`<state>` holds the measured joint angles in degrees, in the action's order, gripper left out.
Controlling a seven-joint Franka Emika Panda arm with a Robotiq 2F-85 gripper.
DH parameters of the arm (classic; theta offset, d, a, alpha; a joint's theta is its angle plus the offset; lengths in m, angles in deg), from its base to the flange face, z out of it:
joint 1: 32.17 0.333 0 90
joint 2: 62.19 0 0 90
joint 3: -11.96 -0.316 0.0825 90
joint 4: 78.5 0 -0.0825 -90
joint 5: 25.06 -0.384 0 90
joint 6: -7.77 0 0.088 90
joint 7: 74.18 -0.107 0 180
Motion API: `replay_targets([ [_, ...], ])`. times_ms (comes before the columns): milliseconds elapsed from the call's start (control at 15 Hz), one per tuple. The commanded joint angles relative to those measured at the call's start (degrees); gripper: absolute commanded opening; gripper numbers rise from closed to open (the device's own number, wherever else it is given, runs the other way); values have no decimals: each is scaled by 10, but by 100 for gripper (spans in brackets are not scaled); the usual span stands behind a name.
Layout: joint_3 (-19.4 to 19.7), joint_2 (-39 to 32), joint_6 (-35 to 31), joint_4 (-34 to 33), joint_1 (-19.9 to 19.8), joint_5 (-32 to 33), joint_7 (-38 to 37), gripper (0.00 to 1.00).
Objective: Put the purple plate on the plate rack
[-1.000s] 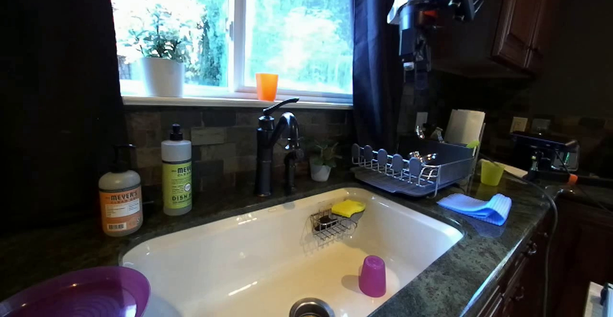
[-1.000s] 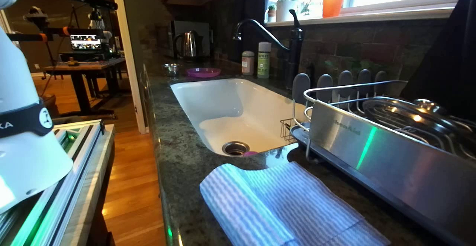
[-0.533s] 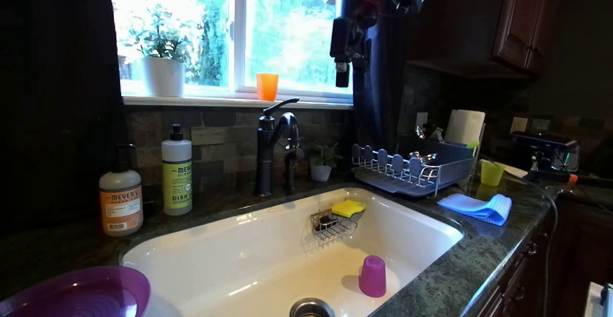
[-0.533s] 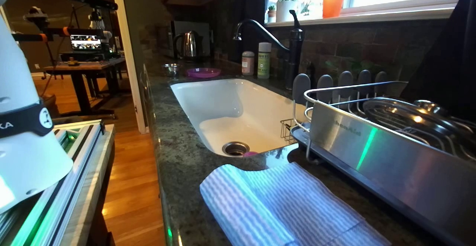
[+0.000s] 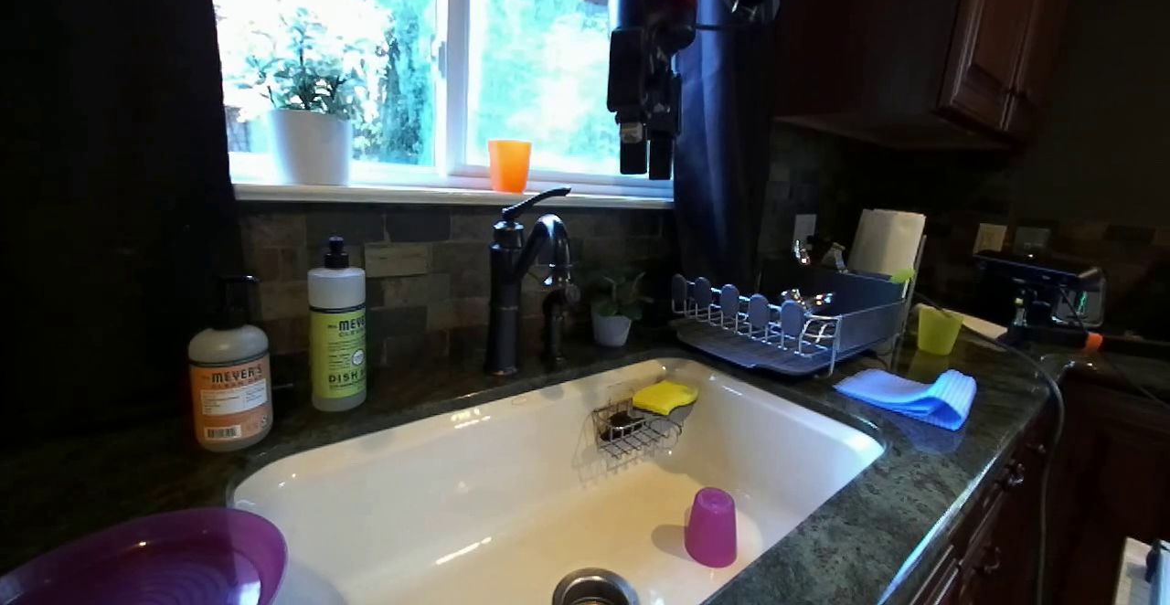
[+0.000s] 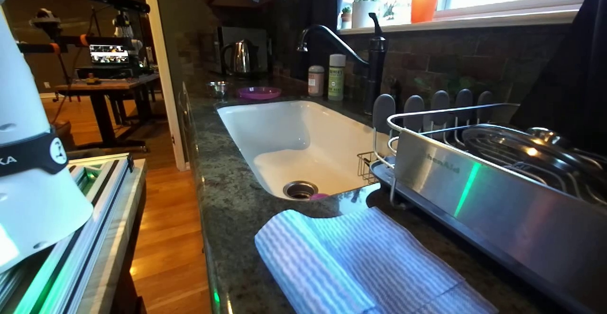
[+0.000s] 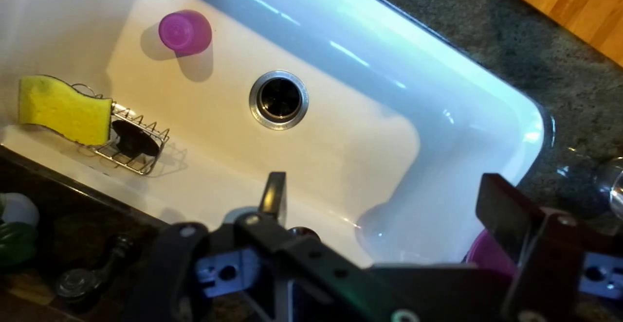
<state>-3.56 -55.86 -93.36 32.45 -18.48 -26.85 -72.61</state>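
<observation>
Gripper [image 7: 382, 180] released: in my wrist view I see its two fingers [image 7: 274, 195] standing wide apart above the white sink [image 7: 340, 159]. In both exterior views it hangs in the air, pointing down. In both I also find the purple plate [image 6: 259, 93], lying on the counter [image 6: 220, 176] just past one end of the sink; the plate rack [image 5: 868, 313] stands by the opposite end, toward the counter's back edge, well apart from it. My wrist camera gives only a sliver of the plate, partly behind a finger. In an exterior view I make out a shiny bowl [image 6: 218, 87] between the plate and the counter's front edge; two pump bottles [image 5: 338, 349] stand upright toward the back edge. Something round and shiny [image 6: 510, 138] lies in the rack, too dim for me to name. A blue cloth [image 6: 360, 262] lies beside the rack, near the front edge. In the sink I have a purple cup [image 7: 186, 32] upside down, and a yellow sponge [image 7: 65, 109] resting on a wire basket [image 7: 122, 163] near a back corner.
</observation>
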Motion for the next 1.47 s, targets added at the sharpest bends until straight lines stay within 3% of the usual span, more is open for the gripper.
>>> replay_targets([
  [0, -12, -50, -53, -39, 16, 2, 0, 100],
  [200, -39, -134, -107, -102, 41, 26, -31, 100],
  [667, -39, -333, -91, -230, 118, 37, -98, 100],
  [733, -44, -353, -89, -244, 123, 32, -66, 100],
  [800, -36, -308, -109, -197, 113, 27, -72, 100],
  [1000, -35, -350, -109, -228, 128, 26, -68, 100],
  [1400, -34, -352, -106, -241, 129, 26, -67, 100],
])
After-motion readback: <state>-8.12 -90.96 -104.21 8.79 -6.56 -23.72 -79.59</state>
